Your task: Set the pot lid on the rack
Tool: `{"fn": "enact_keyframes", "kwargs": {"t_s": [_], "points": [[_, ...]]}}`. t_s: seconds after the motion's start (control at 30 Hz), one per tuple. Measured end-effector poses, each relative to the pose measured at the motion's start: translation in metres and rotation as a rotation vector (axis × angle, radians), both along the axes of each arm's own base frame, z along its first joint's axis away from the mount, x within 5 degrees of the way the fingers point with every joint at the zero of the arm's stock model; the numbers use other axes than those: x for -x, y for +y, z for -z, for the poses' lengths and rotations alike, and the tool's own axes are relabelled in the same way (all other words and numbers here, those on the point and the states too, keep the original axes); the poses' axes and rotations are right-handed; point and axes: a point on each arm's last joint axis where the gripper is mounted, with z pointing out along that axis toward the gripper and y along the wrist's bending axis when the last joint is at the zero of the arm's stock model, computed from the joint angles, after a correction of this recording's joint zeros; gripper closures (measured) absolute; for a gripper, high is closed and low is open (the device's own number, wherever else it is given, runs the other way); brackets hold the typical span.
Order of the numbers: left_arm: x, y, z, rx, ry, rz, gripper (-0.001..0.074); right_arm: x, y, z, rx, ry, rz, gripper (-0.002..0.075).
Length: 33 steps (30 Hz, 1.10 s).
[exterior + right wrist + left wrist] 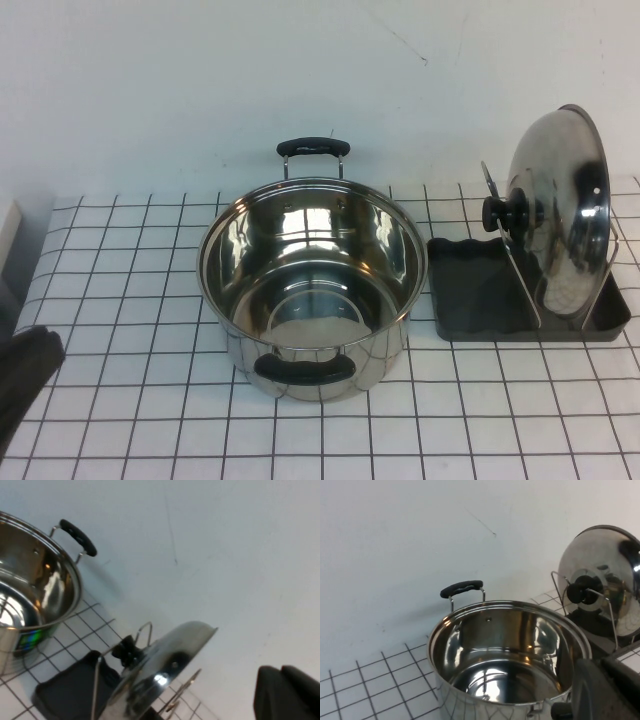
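Standing on edge in the rack [470, 300]: pot lid [565, 210], knob toward the pot [312, 285]. Left gripper [25, 385], table's left edge; right gripper [287, 692], apparently raised nearby; both closed, empty.

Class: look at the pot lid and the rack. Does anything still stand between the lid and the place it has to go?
No. The pot lid already stands on edge in the rack, leaning between the wire dividers, knob toward the pot. The left gripper sits at the table's left edge; the right gripper shows only in its wrist view.
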Motion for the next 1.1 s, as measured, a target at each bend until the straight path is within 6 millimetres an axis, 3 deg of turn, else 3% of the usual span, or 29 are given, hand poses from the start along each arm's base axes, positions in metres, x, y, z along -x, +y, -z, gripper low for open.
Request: {"fn": "enact_keyframes", "kwargs": {"t_s": [0.17,0.33,1.1], "points": [[-0.002,-0.007,0.015,0.019,-0.025,0.041,0.0737,0.020,0.006,0.046,-0.067,-0.020,-0.017,0.0722],[-0.003,-0.008,0.017,0.020,-0.027,0.046,0.0737,0.028,0.003,0.069,-0.120,-0.021,0.046,0.0722],[-0.003,-0.008,0.018,0.017,-0.026,0.046,0.0736,0.030,0.006,0.072,-0.162,-0.012,0.013,0.0724]]}}
